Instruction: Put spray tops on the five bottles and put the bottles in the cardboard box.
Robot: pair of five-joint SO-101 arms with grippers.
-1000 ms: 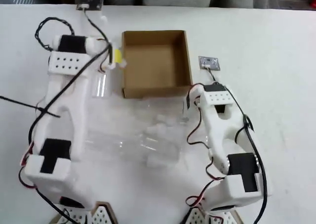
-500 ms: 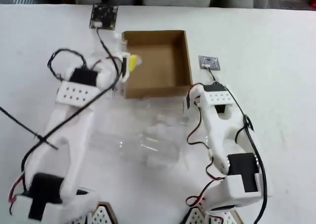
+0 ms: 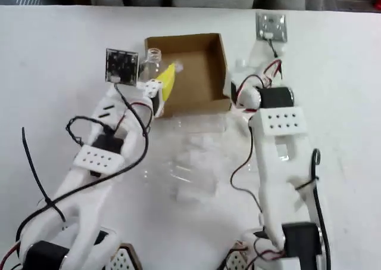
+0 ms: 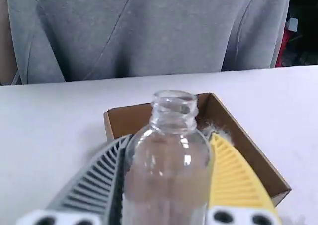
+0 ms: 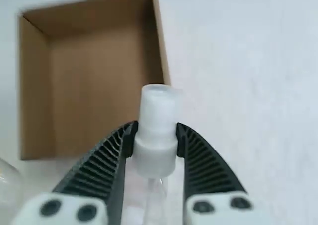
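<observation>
My left end effector (image 4: 169,139) clamps a bare bottle (image 4: 171,116), top middle of the high view, beside the cardboard box (image 3: 196,79). My right end effector (image 5: 155,127) squeezes a spray top (image 5: 158,103). Next, I think: line them up, push on.

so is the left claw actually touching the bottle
Touching. The left wrist view shows the left claw closed on the bottle, its grey and yellow fingers pressed against the glass on both sides with no gap.

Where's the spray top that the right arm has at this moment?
The spray top is clamped in the right gripper, just outside the cardboard box, on the box's right side in the high view.
</observation>
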